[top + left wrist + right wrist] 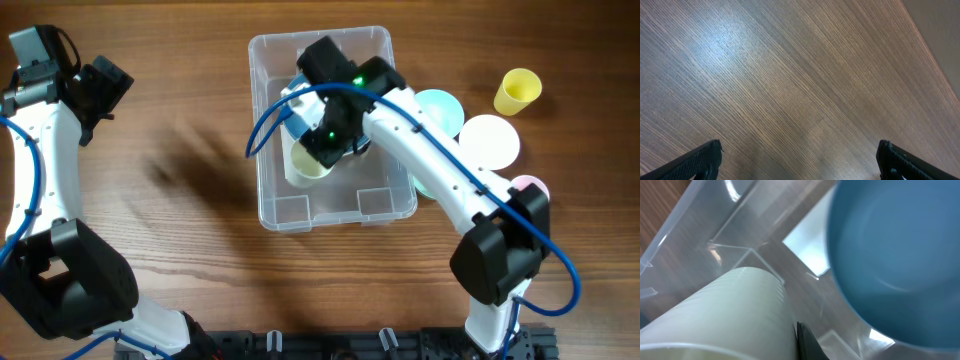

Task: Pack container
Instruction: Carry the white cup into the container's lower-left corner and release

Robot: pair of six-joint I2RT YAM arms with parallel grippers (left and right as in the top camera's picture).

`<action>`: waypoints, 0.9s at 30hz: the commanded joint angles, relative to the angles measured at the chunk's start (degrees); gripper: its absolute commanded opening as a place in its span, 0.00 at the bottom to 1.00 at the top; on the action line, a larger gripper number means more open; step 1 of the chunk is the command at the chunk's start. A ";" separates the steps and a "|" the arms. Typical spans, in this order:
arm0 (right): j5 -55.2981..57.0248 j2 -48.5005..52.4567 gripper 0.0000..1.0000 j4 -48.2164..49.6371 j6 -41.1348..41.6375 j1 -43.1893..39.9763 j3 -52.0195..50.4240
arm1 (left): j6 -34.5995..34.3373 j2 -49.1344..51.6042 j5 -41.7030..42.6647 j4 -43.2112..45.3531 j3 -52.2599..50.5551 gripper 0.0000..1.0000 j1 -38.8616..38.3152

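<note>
Wooden tabletop (180, 250) all round, and the clear container (335, 210) sits top centre with the right gripper (325, 140) down inside it, jaws pinched shut on a pale cup's rim beside a blue bowl (895, 255), while the left gripper (800, 145) hangs wide open over bare wood.

Overhead, the light is bright and even on the brown wood-grain table (180, 250), with a soft dark shadow smudged left of the large clear plastic rectangular bin (262, 190); two green lamps glow on my right arm (440, 160). My left wrist view catches a pale bluish sheen on the grain, upper left; my left gripper (800, 162) shows only as dark corner tips. My right wrist view sits very close: the blue round bowl (900, 255) is blurred, the pale ribbed cup (730, 315) soft, the bin's clear plastic (807, 255) glaring.
</note>
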 commanded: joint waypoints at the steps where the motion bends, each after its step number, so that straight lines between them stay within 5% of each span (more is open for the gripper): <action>1: -3.52 0.85 0.04 2.56 -0.70 1.97 -2.73 | 0.26 0.42 0.07 -0.02 0.57 1.00 0.15; 9: -3.13 0.85 0.04 11.54 -0.90 4.70 -8.57 | 0.28 0.44 0.07 -0.02 0.57 1.00 0.15; 27: 9.62 0.85 0.04 14.19 -0.98 4.92 -8.98 | 0.26 0.42 0.07 -0.02 0.57 1.00 0.15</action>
